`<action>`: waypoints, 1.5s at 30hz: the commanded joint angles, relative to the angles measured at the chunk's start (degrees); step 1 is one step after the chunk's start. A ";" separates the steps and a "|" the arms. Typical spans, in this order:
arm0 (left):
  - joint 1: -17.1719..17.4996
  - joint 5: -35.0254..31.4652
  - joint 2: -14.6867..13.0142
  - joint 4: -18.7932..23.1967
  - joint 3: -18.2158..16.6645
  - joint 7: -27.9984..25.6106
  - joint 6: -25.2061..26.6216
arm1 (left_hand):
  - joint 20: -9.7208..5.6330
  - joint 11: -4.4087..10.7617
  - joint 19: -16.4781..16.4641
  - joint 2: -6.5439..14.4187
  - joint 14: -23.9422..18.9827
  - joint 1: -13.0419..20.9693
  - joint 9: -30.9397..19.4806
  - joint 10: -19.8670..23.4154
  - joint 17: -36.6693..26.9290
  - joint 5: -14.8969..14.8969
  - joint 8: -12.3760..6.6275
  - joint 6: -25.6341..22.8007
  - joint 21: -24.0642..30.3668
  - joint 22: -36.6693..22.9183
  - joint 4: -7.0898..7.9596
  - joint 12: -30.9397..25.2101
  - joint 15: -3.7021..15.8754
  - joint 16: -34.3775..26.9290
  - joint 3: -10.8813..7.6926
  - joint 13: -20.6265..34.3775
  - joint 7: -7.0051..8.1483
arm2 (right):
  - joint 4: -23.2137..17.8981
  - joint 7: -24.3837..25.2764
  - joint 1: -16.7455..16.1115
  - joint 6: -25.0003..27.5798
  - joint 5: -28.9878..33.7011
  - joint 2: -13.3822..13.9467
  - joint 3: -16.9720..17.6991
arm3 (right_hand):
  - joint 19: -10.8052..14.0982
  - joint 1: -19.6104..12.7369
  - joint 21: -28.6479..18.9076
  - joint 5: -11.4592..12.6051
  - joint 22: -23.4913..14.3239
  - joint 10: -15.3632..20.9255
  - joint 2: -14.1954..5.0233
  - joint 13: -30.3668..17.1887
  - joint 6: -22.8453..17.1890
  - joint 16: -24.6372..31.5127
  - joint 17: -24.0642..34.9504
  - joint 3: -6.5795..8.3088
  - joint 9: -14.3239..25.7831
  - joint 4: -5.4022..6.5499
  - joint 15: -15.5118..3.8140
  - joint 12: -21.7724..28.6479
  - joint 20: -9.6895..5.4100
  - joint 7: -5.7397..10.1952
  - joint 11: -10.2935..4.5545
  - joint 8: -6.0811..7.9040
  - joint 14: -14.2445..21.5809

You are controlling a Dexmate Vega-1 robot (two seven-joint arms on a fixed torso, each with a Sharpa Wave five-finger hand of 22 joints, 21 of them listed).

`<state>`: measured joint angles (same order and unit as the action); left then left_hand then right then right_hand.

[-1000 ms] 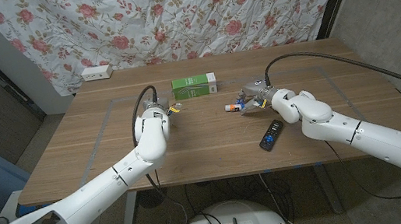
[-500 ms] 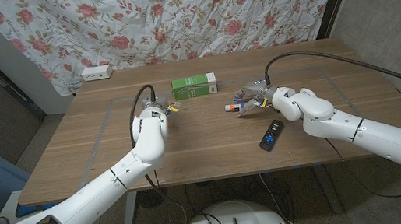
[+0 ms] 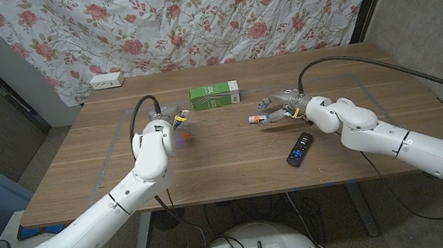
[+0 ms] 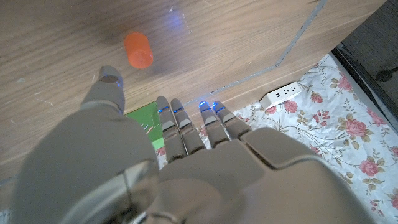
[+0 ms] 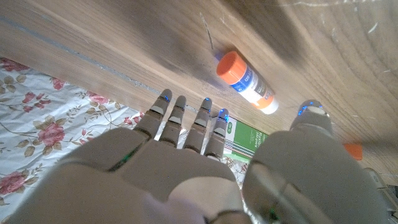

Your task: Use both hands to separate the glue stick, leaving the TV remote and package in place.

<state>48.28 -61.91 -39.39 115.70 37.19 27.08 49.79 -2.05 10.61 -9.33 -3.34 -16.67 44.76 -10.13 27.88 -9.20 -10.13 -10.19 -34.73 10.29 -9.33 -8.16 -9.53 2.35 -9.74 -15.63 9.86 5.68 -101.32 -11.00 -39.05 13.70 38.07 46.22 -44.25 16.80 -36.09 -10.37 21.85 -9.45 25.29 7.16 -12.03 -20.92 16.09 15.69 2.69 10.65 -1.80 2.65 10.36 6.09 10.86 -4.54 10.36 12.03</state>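
Note:
The glue stick lies in two parts. Its white tube [image 3: 256, 119] with an orange end lies on the table just in front of my right hand [image 3: 282, 103], which is open and apart from it. The right wrist view shows the tube [image 5: 246, 83] beyond my spread fingers [image 5: 186, 124]. The small orange cap [image 3: 187, 134] sits alone on the wood beside my left hand [image 3: 162, 121], also open. In the left wrist view the cap [image 4: 138, 50] lies beyond the fingertips [image 4: 186, 118]. The green package [image 3: 215, 96] lies between the hands, farther back. The black TV remote [image 3: 299, 149] lies nearer the front edge.
A white power strip [image 3: 107, 80] sits at the table's back left corner. Faint tape lines [image 3: 112, 148] mark a rectangle on the wood. A flowered curtain hangs behind the table.
Both hands have let go and opened. The left hand drew left, leaving the orange cap on the table. The right hand drew right, leaving the tube lying on the wood.

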 commanded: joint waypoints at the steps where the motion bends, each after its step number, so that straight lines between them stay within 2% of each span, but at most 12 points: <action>1: 5.52 21.95 -1.51 2.49 -9.12 -16.99 -5.33 | -1.69 -0.56 0.32 -0.09 0.36 -0.79 -0.11 -0.95 -0.21 -0.13 -0.07 0.71 -0.01 -0.16 -0.01 -0.15 1.72 -0.23 0.41 0.11 -0.45 | 0.39 2.09 -1.35 -2.26 -5.10 0.39 2.42 | -1.04 0.91 0.12 0.40 -0.24 -1.25 -0.21 -0.03 1.14 -0.62 -0.01 -0.53 0.00 0.62 0.41 -0.16 -0.11 0.06 0.14 -0.08 -1.33; 5: 6.69 29.47 -2.48 2.20 -11.71 -21.03 -8.09 | -1.61 -0.69 0.58 -0.02 0.46 -1.18 -0.06 -1.39 -0.22 -0.10 0.00 1.11 -0.06 -0.17 0.11 -0.20 1.57 -0.22 0.52 0.09 -0.61 | 1.10 2.87 -1.83 -3.31 -8.29 0.24 3.52 | -1.75 2.46 0.08 0.52 -0.24 -3.22 -0.79 0.12 2.39 -1.19 -0.08 -1.05 -0.05 1.46 0.32 -0.37 -0.42 -0.27 0.32 -0.11 -2.54; 10: 8.30 37.01 -3.37 1.56 -14.21 -26.71 -11.17 | -1.57 -0.76 0.77 0.35 0.64 -1.40 -0.02 -2.03 -0.23 -0.14 0.18 1.94 -0.05 -0.17 0.19 -0.24 1.49 -0.20 0.47 0.07 -0.71 | 0.80 4.45 -2.69 -2.88 -10.11 0.24 4.42 | -1.69 3.83 -0.12 0.56 -0.24 -4.15 -1.41 0.26 3.06 -1.69 -0.15 -1.43 -0.09 2.24 -0.71 -0.25 -0.72 -0.46 0.73 -0.02 -3.64; 22: 12.23 52.77 -4.03 -1.91 -19.77 -37.95 -21.14 | -1.36 -1.75 0.84 1.70 1.00 -2.02 0.03 -3.24 -0.23 -0.20 0.36 4.11 0.11 -0.18 0.43 -0.46 1.05 -0.22 0.21 0.03 -1.56 | 1.57 8.03 -4.39 -3.71 -16.50 -0.50 6.57 | -1.38 6.34 -0.31 0.41 -0.18 -6.12 -2.27 0.58 3.94 -2.43 -0.56 -2.21 -0.17 3.59 -2.15 -0.23 -3.32 -0.83 0.94 0.15 -4.79; 26: 12.18 56.34 -3.83 -4.35 -20.17 -40.72 -24.88 | -1.40 -1.96 0.67 2.03 1.00 -2.18 0.02 -3.26 -0.23 -0.20 0.25 4.15 0.19 -0.19 0.52 -0.55 0.96 -0.24 0.16 0.02 -1.86 | 1.96 9.60 -5.05 -3.81 -18.99 -0.86 7.60 | -1.38 7.13 -0.31 0.32 -0.16 -6.59 -2.70 0.68 4.37 -2.53 -0.66 -2.36 -0.19 4.06 -2.30 -0.21 -3.85 -1.21 1.01 0.09 -4.89; 29: 11.89 58.89 -3.64 -6.49 -20.27 -42.20 -28.11 | -1.45 -2.20 0.60 2.29 0.88 -2.32 0.02 -3.27 -0.24 -0.20 0.20 4.20 0.22 -0.19 0.59 -0.60 0.97 -0.30 0.11 0.02 -1.93 | 2.54 10.48 -5.07 -3.86 -20.31 -1.10 8.01 | -1.23 8.57 -0.33 0.03 -0.12 -6.80 -3.41 0.85 4.80 -2.65 -0.88 -2.67 -0.23 4.87 -4.02 0.01 -4.82 -1.77 1.19 0.12 -4.90; 32: 11.37 60.80 -3.48 -8.33 -20.03 -43.44 -30.56 | -1.49 -2.35 0.46 2.47 0.86 -2.43 0.02 -3.29 -0.24 -0.20 0.21 4.33 0.28 -0.20 0.64 -0.64 0.91 -0.32 0.09 0.02 -2.07 | 3.25 11.86 -5.54 -4.17 -22.43 -1.54 8.90 | -1.26 9.05 -0.30 -0.10 -0.10 -6.88 -3.54 0.91 4.90 -2.65 -0.99 -2.81 -0.24 5.12 -4.36 0.05 -5.33 -1.89 1.24 0.14 -4.73; 38: 10.70 65.02 -2.92 -11.67 -19.89 -44.86 -35.27 | -1.55 -2.78 0.45 3.09 0.94 -2.96 0.02 -3.94 -0.23 -0.15 0.27 5.02 0.28 -0.21 0.84 -0.57 0.88 -0.30 0.06 0.02 -2.31 | 3.88 13.79 -5.99 -4.16 -24.55 -1.85 9.39 | -1.17 9.60 -0.31 -0.27 -0.08 -6.76 -3.71 0.99 4.92 -2.66 -1.17 -2.97 -0.26 5.40 -4.49 0.19 -6.01 -2.44 1.45 0.21 -4.43; 40: 10.54 65.99 -2.54 -12.77 -19.77 -45.71 -36.88 | -1.52 -3.00 0.46 3.21 1.10 -3.19 0.02 -4.14 -0.23 -0.12 0.35 5.42 0.28 -0.21 0.91 -0.57 0.80 -0.24 0.10 0.02 -2.24 | 4.16 14.03 -5.93 -4.06 -25.14 -1.96 9.36 | -1.13 10.05 -0.31 -0.39 -0.06 -6.82 -3.92 1.04 5.30 -2.71 -1.26 -3.06 -0.27 5.66 -4.49 0.21 -6.01 -3.14 1.52 0.10 -4.42; 43: 9.92 67.44 -2.29 -14.18 -19.42 -46.06 -38.16 | -1.49 -3.47 0.45 3.67 1.25 -3.65 0.04 -4.65 -0.22 -0.07 0.41 6.18 0.28 -0.22 1.01 -0.58 0.57 -0.22 0.10 0.02 -1.22 | 4.29 14.71 -5.96 -3.38 -25.74 -2.18 9.38 | -1.13 10.46 -0.29 -0.52 -0.06 -7.05 -4.07 1.08 5.55 -2.81 -1.34 -3.17 -0.28 5.87 -4.22 0.17 -6.06 -3.40 1.58 0.05 -4.51; 45: 9.43 68.67 -2.02 -15.24 -19.28 -46.01 -39.29 | -1.50 -3.48 0.49 3.91 1.57 -3.87 0.05 -5.10 -0.21 -0.05 0.54 6.95 0.26 -0.22 1.02 -0.52 0.39 -0.13 0.09 0.01 -1.27 | 4.16 14.86 -6.05 -2.95 -26.41 -2.15 9.53 | -1.12 10.66 -0.29 -0.57 -0.05 -7.16 -4.16 1.09 5.67 -2.83 -1.38 -3.21 -0.28 5.99 -4.14 0.15 -6.06 -3.53 1.66 0.03 -4.52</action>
<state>59.16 -3.03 -42.45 106.08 17.71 -14.43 20.79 -2.05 7.25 -8.71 0.10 -15.44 41.11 -10.14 23.30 -9.20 -10.13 -9.92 -28.42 10.29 -9.49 -7.43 -9.98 2.36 -9.75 -15.44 9.88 4.31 -98.15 1.33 -44.44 9.78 15.58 44.78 -35.73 15.75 -25.66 -10.38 21.34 -9.33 18.49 3.18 -10.91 -15.09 13.28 14.36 -0.59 10.40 3.74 -1.45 10.14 0.38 7.87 -3.06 10.37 7.58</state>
